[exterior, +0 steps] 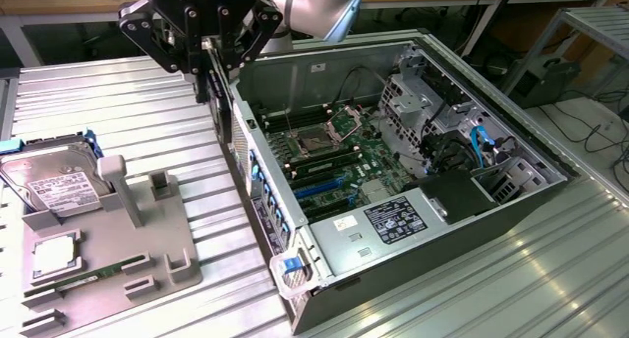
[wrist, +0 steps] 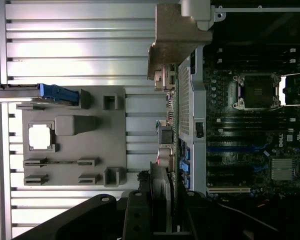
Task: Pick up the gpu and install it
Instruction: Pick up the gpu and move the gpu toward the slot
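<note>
Underneath everything, a ribbed metal table [exterior: 118, 95]. On it, toward the exterior view's right, an open computer case [exterior: 294, 69] laid on its side, with the green motherboard [exterior: 339, 150] facing up inside. On the exterior view's left, a grey holder tray [exterior: 147, 242] flat on the table, near the case but apart from it.

Over the case's wall nearest the tray, a black gripper [exterior: 202, 43] pointed straight down, fingers drawn part-way together and clamped on the two faces of the graphics card [exterior: 205, 84]. Card lifted clear of the table, hanging on edge, thin side toward the exterior camera, just outside the case's perforated wall and not seated on the motherboard. In the wrist view, a metal bracket [wrist: 180, 35] at the card's far end.

On the tray: a silver hard drive [exterior: 54, 180] with a white label, propped in an end slot; a square processor chip [exterior: 54, 253] in a recess; a narrow green memory stick [exterior: 93, 272] lying in a groove.
</note>
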